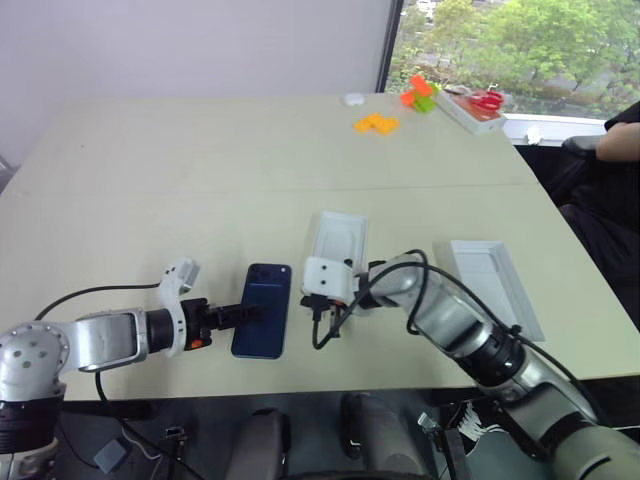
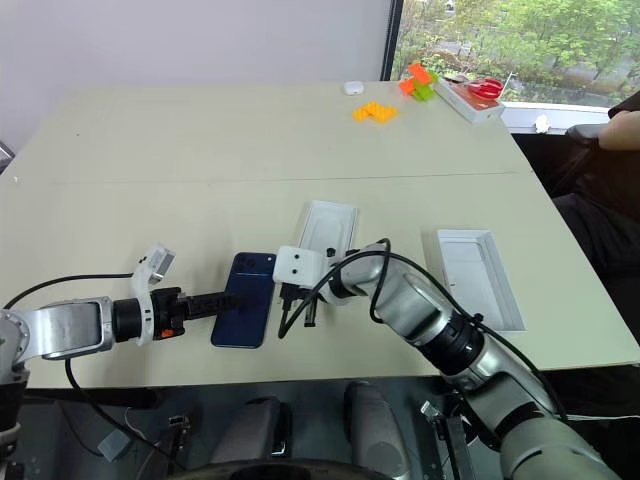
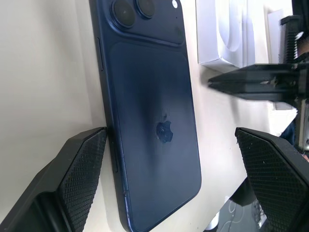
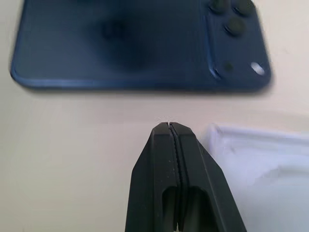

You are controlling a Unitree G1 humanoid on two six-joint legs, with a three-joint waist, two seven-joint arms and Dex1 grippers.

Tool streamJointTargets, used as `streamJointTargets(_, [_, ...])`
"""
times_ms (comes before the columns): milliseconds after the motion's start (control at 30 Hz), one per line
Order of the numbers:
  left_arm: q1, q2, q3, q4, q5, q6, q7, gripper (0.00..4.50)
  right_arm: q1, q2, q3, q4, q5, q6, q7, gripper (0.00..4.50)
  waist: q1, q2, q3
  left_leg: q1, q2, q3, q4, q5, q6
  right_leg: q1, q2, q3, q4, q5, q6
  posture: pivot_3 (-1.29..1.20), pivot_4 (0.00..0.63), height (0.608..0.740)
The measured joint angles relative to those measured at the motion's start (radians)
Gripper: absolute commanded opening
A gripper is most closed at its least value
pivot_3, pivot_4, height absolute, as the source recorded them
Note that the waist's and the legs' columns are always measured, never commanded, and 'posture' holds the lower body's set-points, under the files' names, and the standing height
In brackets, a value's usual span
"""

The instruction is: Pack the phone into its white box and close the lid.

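Observation:
The phone [image 1: 263, 310] lies back up on the table near its front edge, dark navy, with its camera cluster at the far end. My left gripper [image 3: 169, 150] is open and reaches in from the left. One finger [image 3: 79, 169] rests at the phone's long left edge, and the other stands well clear on the far side. My right gripper [image 4: 169, 129] is shut on nothing, its tip over bare table between the phone and a white insert [image 1: 338, 240] with an oval recess. I cannot tell whether the white box sits under that insert. The lid [image 1: 495, 285] lies open side up at the right.
At the table's far side lie orange blocks [image 1: 377, 123], green and orange blocks [image 1: 420, 95], a flat box with red scissors [image 1: 475, 105] and a small white object [image 1: 352, 98]. A person's arm [image 1: 620, 140] shows at the right edge.

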Motion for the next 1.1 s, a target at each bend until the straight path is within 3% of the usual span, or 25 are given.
streamJointTargets(467, [0.037,0.063,-0.056,-0.013,-0.081,-0.121,0.035,4.5,-0.04,0.087,-0.003,0.126,-0.018,-0.058,-0.001,0.03,-0.002,0.001,0.0,0.001,0.002,0.0,-0.001,0.0,0.0,0.0,0.002,0.0,0.0,-0.003,0.003,0.0,0.15,0.726])
streamJointTargets(800, [0.065,-0.028,-0.098,-0.022,-0.158,-0.224,0.046,4.5,-0.038,0.115,-0.01,0.138,-0.023,-0.06,-0.014,0.03,-0.003,0.0,0.001,-0.001,0.002,0.0,-0.001,0.0,0.0,-0.002,0.002,0.0,-0.001,-0.001,0.0,0.0,0.15,0.726])
streamJointTargets(1100, [0.074,-0.028,-0.103,-0.019,-0.169,-0.256,0.057,4.5,-0.036,0.113,-0.01,0.138,-0.023,-0.059,-0.018,0.03,-0.003,0.001,0.002,-0.001,0.002,0.0,-0.001,0.0,0.0,-0.002,0.002,0.0,-0.001,-0.003,0.002,0.0,0.15,0.726])
